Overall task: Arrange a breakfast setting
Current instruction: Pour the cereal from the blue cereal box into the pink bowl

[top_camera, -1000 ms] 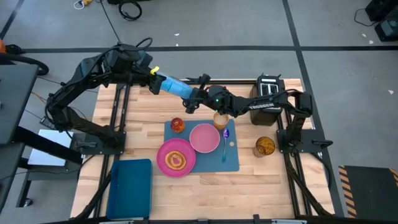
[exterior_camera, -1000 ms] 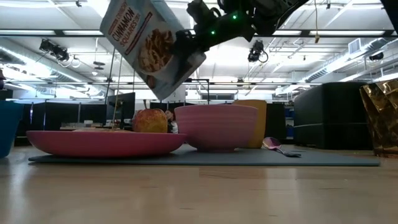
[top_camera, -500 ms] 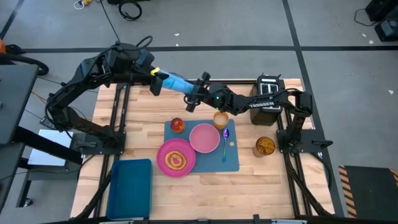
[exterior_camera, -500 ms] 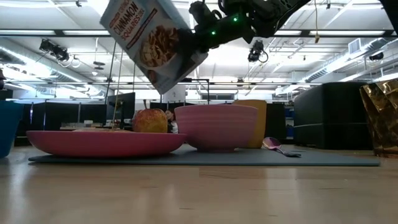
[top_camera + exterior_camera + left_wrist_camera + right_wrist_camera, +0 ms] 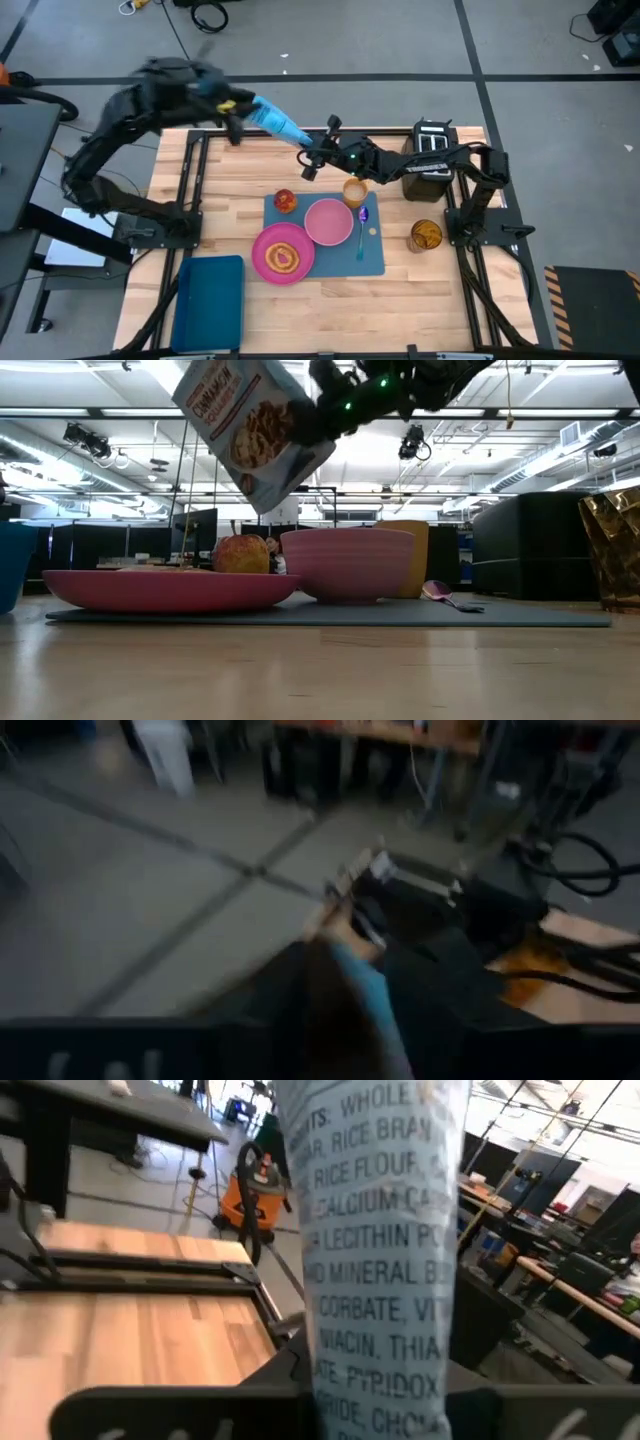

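Note:
The blue cereal box hangs tilted in the air over the table's far side, with my right gripper shut on its lower end. My left gripper is beside the box's upper end and stands open, blurred. On the blue placemat rest the pink plate with the toast slice, the pink bowl, the spoon, the orange cup and the red apple. My right gripper pinches the cereal box between its two fingers at its lower end, with the printed narrow side facing the wrist. The fingers come from the table's right. The box is lifted clear and tilted, its top pointing up and far left.
A black toaster stands at the far right. A crumpled gold object lies right of the placemat. A dark-blue tray lies at the near left. Bare wood lies left of the placemat.
My left gripper has let go of the box's upper end and drawn back toward the table's far left. My right gripper keeps the lower end, and the box's free upper end has swung toward the far edge.

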{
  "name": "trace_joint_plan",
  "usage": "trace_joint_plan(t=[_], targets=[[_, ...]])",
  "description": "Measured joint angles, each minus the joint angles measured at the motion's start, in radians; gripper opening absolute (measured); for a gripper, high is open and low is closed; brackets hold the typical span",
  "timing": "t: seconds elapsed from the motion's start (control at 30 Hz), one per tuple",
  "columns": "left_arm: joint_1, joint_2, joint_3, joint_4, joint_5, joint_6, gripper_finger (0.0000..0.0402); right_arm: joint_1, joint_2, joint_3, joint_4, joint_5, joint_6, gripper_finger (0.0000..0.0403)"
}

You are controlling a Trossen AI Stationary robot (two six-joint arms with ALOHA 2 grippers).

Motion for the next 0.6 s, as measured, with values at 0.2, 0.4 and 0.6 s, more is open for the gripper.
trace_joint_plan(t=[0.2,0.4,0.6], targets=[[0.057,-0.132,0.000,0.037,-0.004,0.149,0.0211,0.042,-0.212,0.000,-0.280,-0.044,0.056,0.0044],[0.053,-0.231,0.002,0.037,0.009,0.176,0.0222,0.106,-0.483,0.000,-0.555,-0.078,0.091,0.0044],[0.004,-0.247,-0.130,0.109,0.088,0.203,0.0216,0.203,-0.711,-0.029,-0.650,-0.107,0.108,0.0044]])
